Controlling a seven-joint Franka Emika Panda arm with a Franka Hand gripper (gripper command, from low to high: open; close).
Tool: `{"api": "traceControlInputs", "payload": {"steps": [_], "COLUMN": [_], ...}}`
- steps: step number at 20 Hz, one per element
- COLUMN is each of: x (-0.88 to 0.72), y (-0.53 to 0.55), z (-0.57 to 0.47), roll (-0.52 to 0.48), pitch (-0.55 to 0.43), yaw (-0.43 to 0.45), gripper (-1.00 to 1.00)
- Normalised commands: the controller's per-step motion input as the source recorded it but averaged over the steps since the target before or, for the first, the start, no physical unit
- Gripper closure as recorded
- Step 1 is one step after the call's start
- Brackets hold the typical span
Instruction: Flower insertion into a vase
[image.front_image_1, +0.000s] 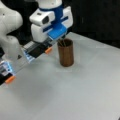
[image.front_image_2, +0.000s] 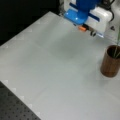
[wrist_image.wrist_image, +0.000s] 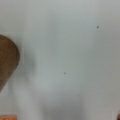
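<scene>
The vase (image.front_image_1: 66, 55) stands upright on the white surface (image.front_image_1: 82, 90); a thin green flower stem (image.front_image_2: 116, 49) rises from its mouth in a front view; the end effector (image.front_image_1: 58, 33) hangs well above and to one side of the vase's rim; whether it is open, I cannot tell.

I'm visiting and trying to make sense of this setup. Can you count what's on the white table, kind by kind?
Vases: 1, the copper-brown vase, standing upright.
Green stems: 1, a thin green stem rising out of the vase in a front view.
Grippers: 1, the gripper, hanging well above and to one side of the vase's rim.
Total: 3, all over the white table.
</scene>
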Motion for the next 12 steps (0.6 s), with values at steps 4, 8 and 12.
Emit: {"api": "traceControlInputs", "payload": {"steps": [4,8,12], "x": [0.11,0.13,0.23], "y": [-0.47,-0.38,-0.31], "z": [0.05,0.09,0.08], "roll": [-0.074,-0.012,0.021], "pitch": [0.007,0.099,0.113], "yaw": [0.076,0.19,0.164], "gripper": [-1.0,-1.0,-1.0]}}
